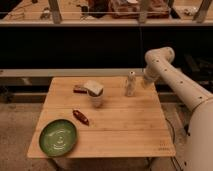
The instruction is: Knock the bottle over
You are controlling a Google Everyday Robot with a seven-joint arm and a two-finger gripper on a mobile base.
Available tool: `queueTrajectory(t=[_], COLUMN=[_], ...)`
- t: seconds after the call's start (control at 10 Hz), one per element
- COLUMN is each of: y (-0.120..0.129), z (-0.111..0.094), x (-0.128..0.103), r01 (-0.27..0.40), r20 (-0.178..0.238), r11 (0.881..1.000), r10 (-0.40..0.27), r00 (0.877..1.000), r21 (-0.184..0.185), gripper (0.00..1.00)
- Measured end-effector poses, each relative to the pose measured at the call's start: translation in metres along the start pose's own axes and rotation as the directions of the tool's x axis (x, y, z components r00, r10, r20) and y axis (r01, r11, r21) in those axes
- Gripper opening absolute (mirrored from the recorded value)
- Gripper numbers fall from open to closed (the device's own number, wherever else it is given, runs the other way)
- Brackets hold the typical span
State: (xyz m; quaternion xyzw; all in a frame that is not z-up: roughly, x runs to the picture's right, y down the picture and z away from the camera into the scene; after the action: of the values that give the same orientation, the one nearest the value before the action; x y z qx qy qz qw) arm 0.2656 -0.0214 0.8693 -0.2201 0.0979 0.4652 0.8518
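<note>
The bottle [130, 83] is small, slim and pale, and stands upright near the far right edge of the wooden table [120, 125]. My gripper [145, 81] is at the end of the white arm [165, 65], just right of the bottle at about its height. It is close beside the bottle, and I cannot tell whether they touch.
A white cup with a block-like top [95, 94] stands at the table's far middle, with a small dark red packet [79, 89] to its left. A reddish-brown object [81, 117] lies near the middle left. A green plate [58, 136] sits at the front left corner. A dark shelf runs behind the table.
</note>
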Motion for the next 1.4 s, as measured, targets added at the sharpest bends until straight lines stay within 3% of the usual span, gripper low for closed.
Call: queueTrajectory(t=[0.2, 0.3, 0.5, 0.6, 0.7, 0.9, 1.1, 1.4], y=[-0.001, 0.005, 0.018, 0.023, 0.023, 0.021, 0.009, -0.013], z=[-0.001, 0.000, 0.003, 0.007, 0.012, 0.031, 0.049, 0.050], x=[0.005, 0.004, -0.002, -0.005, -0.004, -0.006, -0.008, -0.025], r01=[-0.001, 0.003, 0.020, 0.046, 0.077, 0.129, 0.131, 0.127], r20=[0.061, 0.127, 0.238, 0.306, 0.349, 0.368, 0.372, 0.414], r11=[0.999, 0.999, 0.998, 0.997, 0.997, 0.991, 0.989, 0.985], r10=[0.003, 0.004, -0.004, -0.026, -0.063, -0.134, -0.149, -0.166], r00=[0.998, 0.992, 0.971, 0.952, 0.935, 0.920, 0.916, 0.895], r21=[-0.033, -0.052, -0.065, -0.056, -0.024, 0.037, 0.073, 0.121], gripper=[0.07, 0.07, 0.07, 0.07, 0.07, 0.07, 0.07, 0.07])
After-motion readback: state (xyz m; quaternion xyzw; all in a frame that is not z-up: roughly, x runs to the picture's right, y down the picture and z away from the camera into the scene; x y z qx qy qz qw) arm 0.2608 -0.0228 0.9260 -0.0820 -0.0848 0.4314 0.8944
